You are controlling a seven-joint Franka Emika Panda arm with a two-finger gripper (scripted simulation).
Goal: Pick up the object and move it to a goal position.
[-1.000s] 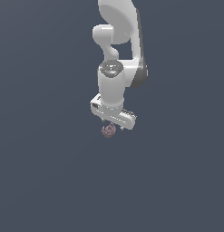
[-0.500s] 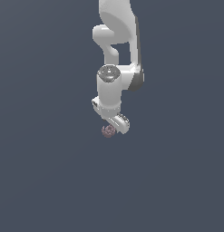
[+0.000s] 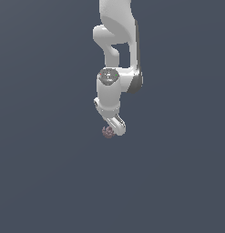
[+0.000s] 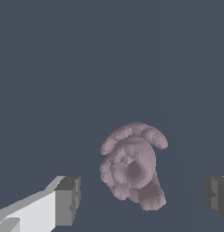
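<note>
The object (image 4: 133, 166) is a small lumpy pink-maroon thing lying on the flat grey surface. In the exterior view the object (image 3: 107, 132) peeks out just under the white hand. My gripper (image 3: 113, 131) hangs over it, pointing down. In the wrist view my gripper (image 4: 143, 197) is open, with one dark pad (image 4: 68, 200) on one side of the object and the other pad (image 4: 216, 194) on the other side. The object lies between the fingers, nearer the first pad, with a gap on both sides. Nothing is held.
The white arm (image 3: 117, 50) comes down from the top of the exterior view. A plain dark grey surface (image 3: 50, 173) lies all around.
The wrist has turned about its vertical axis, so the hand now shows narrower in the exterior view. The object has stayed where it was.
</note>
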